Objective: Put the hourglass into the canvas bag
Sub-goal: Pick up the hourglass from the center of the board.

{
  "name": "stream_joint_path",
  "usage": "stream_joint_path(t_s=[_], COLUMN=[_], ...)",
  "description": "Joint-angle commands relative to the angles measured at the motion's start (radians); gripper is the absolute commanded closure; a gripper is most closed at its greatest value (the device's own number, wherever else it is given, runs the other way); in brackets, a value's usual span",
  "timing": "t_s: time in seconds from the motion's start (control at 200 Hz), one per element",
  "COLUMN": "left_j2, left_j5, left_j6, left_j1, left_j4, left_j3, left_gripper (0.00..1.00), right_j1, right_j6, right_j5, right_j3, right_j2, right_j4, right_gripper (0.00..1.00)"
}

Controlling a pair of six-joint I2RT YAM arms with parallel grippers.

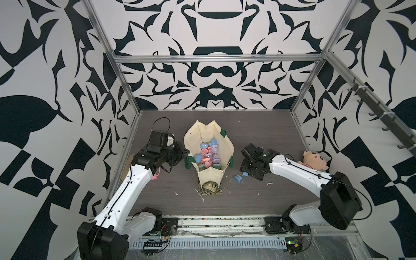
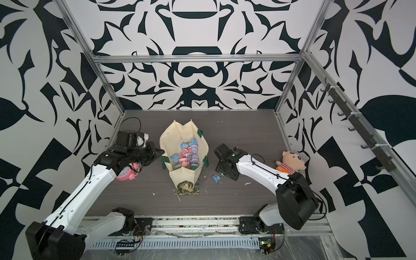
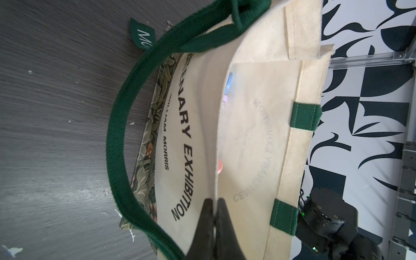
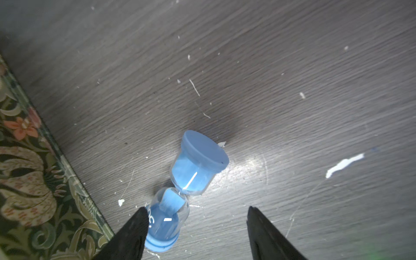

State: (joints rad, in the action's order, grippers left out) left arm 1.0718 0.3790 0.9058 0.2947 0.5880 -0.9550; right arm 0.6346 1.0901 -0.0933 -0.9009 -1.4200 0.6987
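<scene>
The left pincer (image 3: 215, 203) is clenched on the canvas bag (image 1: 191, 139), nipping the top hem of the wall that faces the bench's left edge. Prob. reason: w/ that wall pulled outward the mouth gapes upward, so a drop from above has room. The bag stands mid-bench (image 1: 258, 135) on its floral base, w/ a pile of pastel hourglasses (image 1: 208, 155) inside. One dark green handle (image 3: 117, 135) loops outside the wall.

The blue hourglass (image 4: 191, 177) lies on its side on the bench just beside the bag's base, toward the right edge, so it's not in the bag yet. The right pincer (image 4: 197, 209) sits low over it, released: jaws apart, straddling the near bulb. One finger (image 4: 135, 227) touches the glass, the other is well clear, so no grip yet. Risk: round glass may roll or skid if only one finger pushes.

Pink alarm clock (image 2: 126, 173) under the left arm & plush doll (image 1: 314, 161) at the right edge look uninvolved.
</scene>
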Motion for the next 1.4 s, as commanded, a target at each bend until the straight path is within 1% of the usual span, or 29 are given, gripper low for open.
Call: stream_joint_path(t_s=[0.0, 0.22, 0.63, 1.075, 1.205, 1.395], left_j2=[-0.012, -0.007, -0.025, -0.035, -0.034, -0.029], left_j5=[-0.006, -0.004, -0.004, -0.005, -0.005, -0.004], left_j6=[-0.005, -0.008, -0.010, -0.010, -0.010, -0.011], left_j1=[-0.003, -0.003, -0.003, -0.003, -0.003, -0.002], left_j4=[0.002, -0.001, -0.003, -0.004, -0.004, -0.005], left_j3=[0.018, 0.014, 0.030, 0.039, 0.041, 0.042], left_gripper=[0.98, 0.99, 0.98, 0.98, 0.98, 0.98], right_j1=[-0.009, -0.044, -0.098, -0.120, -0.122, -0.124], right_j6=[0.016, 0.017, 0.005, -0.008, -0.010, -0.016], right_j5=[0.017, 0.065, 0.089, 0.098, 0.099, 0.099], right_j3=[0.008, 0.035, 0.034, 0.054, 0.057, 0.061], right_j2=[-0.005, -0.046, -0.109, -0.165, -0.177, -0.180], right_j4=[-0.036, -0.088, -0.118, -0.143, -0.147, -0.148], right_gripper=[0.27, 0.30, 0.36, 0.42, 0.48, 0.65])
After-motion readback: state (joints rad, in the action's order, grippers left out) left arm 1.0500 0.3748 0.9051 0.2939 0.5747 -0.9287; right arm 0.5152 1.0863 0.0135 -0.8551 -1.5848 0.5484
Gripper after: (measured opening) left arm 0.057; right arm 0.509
